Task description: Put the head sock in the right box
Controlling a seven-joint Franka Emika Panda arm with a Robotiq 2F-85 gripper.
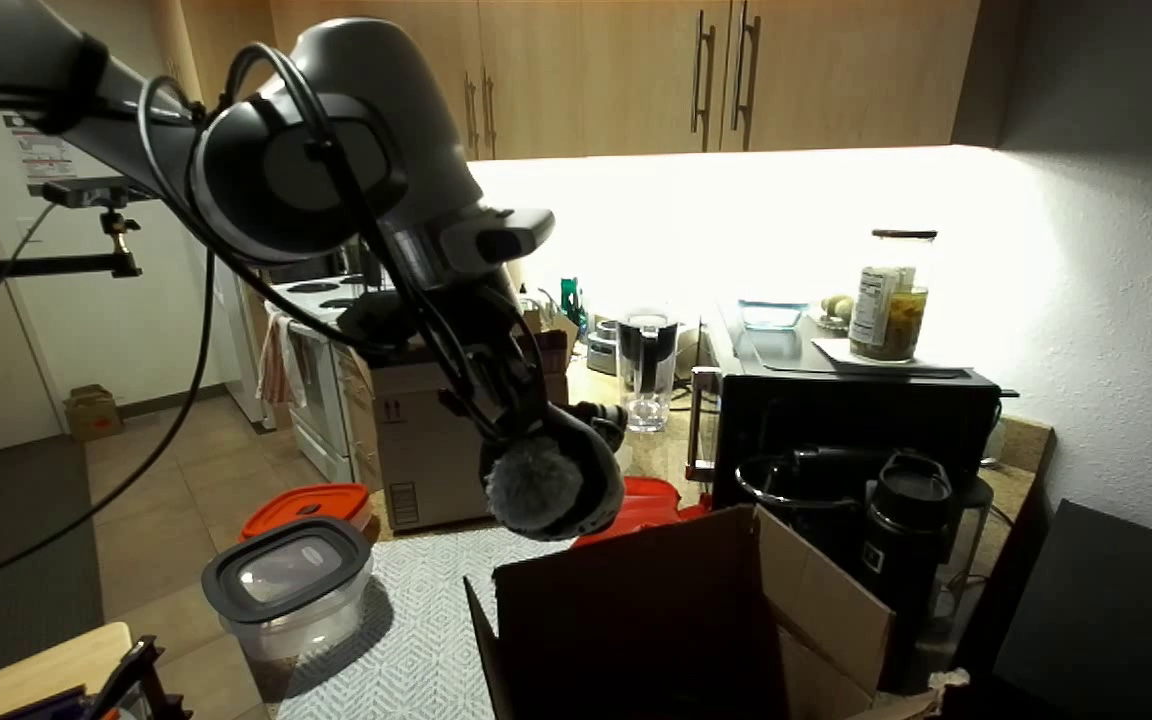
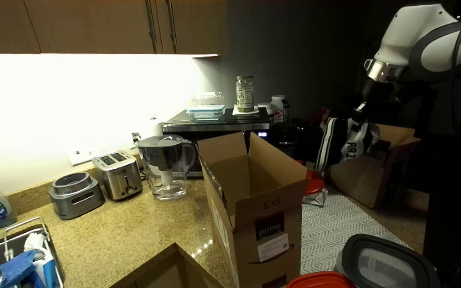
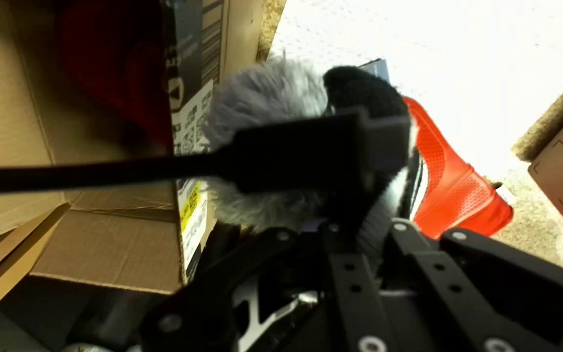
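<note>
The head sock is a knitted hat, black, white and grey, with a fluffy grey pompom (image 1: 534,485). It hangs from my gripper (image 1: 526,405) above the mat, beside the right box (image 1: 636,610). In an exterior view the head sock (image 2: 352,140) shows its stripes and lettering, with my gripper (image 2: 359,118) shut on its top part. The right box (image 2: 262,210) is open cardboard with raised flaps. In the wrist view the pompom (image 3: 271,93) is close to the box wall, the box flap (image 3: 115,249) lies left, and a blurred black part hides much of the cloth.
An orange-red item (image 3: 447,181) lies on the mat below the head sock. Another cardboard box (image 1: 441,450) stands behind the mat. A clear container with a dark lid (image 1: 286,580) and an orange-lidded one (image 1: 306,505) stand at the mat's edge. A black oven (image 1: 856,410) stands behind the right box.
</note>
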